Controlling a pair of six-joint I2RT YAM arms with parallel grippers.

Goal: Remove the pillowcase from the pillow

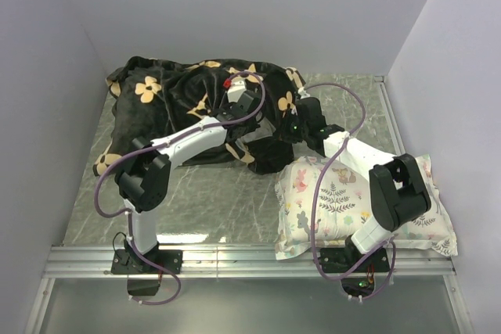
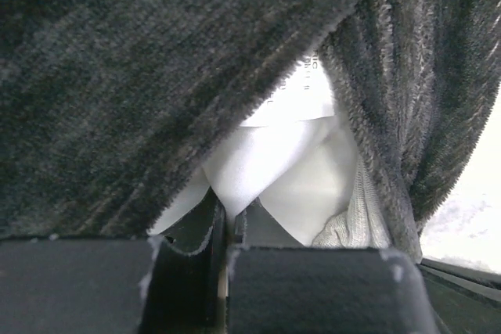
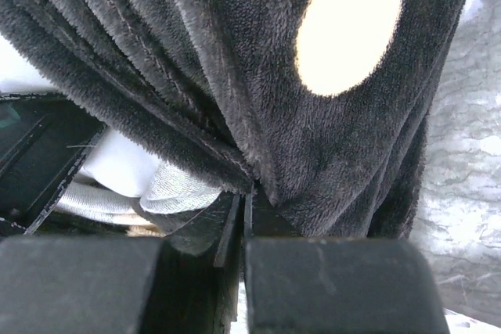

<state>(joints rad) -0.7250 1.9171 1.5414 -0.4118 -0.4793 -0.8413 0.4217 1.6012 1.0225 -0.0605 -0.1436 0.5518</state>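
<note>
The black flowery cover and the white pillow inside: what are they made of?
The pillowcase looks like plush fleece: fuzzy matte pile, ribbed in folds. The pillow peeking out looks like smooth white woven cloth, maybe cotton; hard to tell.

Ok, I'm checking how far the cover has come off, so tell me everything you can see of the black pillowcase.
The pillowcase is black plush fabric printed with tan flowers, lying as a rumpled mound on the far left of the table. It still mostly covers the pillow, whose white shows at the open edge. The right gripper is shut on a fold of it; the left gripper pinches the white pillow just under its hem.
</note>
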